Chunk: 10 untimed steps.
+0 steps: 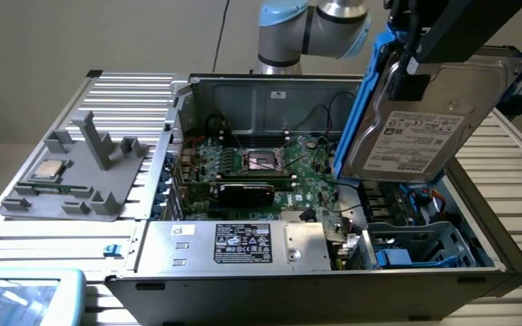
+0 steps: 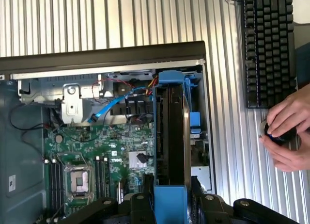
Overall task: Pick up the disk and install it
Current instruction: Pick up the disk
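Note:
The disk (image 1: 420,129), a silver-grey drive with a white barcode label in a bright blue carrier frame (image 1: 363,102), hangs upright above the open computer case (image 1: 270,102), over the case's side at the exterior view's right. My gripper (image 1: 417,64) is shut on it from above. The wrist view looks down the drive edge-on: the disk (image 2: 186,136) and its blue carrier (image 2: 169,204) sit between my black fingers (image 2: 145,190). Under it are the case's blue-trimmed drive bay (image 2: 193,122) and the motherboard (image 2: 111,151).
A grey labelled power-supply box (image 1: 242,244) and a metal drive cage (image 1: 424,244) sit along the case's near side. A grey fixture (image 1: 79,176) holding a processor chip (image 1: 48,171) stands at the exterior view's left. Beside the case are a keyboard (image 2: 269,44) and a person's hands (image 2: 286,132).

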Motion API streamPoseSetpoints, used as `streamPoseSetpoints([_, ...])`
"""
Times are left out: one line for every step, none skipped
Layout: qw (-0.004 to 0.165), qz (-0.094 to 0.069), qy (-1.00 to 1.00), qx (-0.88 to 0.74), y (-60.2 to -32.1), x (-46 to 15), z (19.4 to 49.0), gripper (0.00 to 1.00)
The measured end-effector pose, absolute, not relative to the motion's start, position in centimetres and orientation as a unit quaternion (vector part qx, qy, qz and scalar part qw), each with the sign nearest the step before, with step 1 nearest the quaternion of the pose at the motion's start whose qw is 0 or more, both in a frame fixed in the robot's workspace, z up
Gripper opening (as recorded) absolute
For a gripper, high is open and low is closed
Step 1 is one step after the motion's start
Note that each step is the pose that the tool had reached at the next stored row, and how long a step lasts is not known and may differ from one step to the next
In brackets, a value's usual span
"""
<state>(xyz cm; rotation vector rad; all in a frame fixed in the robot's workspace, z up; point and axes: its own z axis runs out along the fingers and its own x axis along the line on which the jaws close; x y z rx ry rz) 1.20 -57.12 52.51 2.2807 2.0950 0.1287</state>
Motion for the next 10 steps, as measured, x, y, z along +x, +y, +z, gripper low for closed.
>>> streamPoseSetpoints([0.027,0.048,0.676,0.735,-57.1,1.2,52.5,0.37])
streamPoseSetpoints([0.033,0.054,0.675,0.735,-57.1,1.2,52.5,0.37])
streamPoseSetpoints([0.033,0.055,0.675,0.735,-57.1,1.2,52.5,0.37])
streamPoseSetpoints([0.033,0.055,0.675,0.735,-57.1,1.2,52.5,0.37])
streamPoseSetpoints([0.033,0.055,0.675,0.735,-57.1,1.2,52.5,0.37])
streamPoseSetpoints([0.033,0.055,0.675,0.735,-57.2,1.2,52.5,0.37])
streamPoseSetpoints([0.033,0.055,0.675,0.735,-57.3,1.2,52.5,0.37])
streamPoseSetpoints([0.033,0.055,0.675,0.735,-57.6,1.2,52.5,0.37])
streamPoseSetpoints([0.033,0.055,0.675,0.735,-57.9,1.3,52.5,0.37])
streamPoseSetpoints([0.033,0.055,0.675,0.735,-58.2,1.5,52.5,0.37])
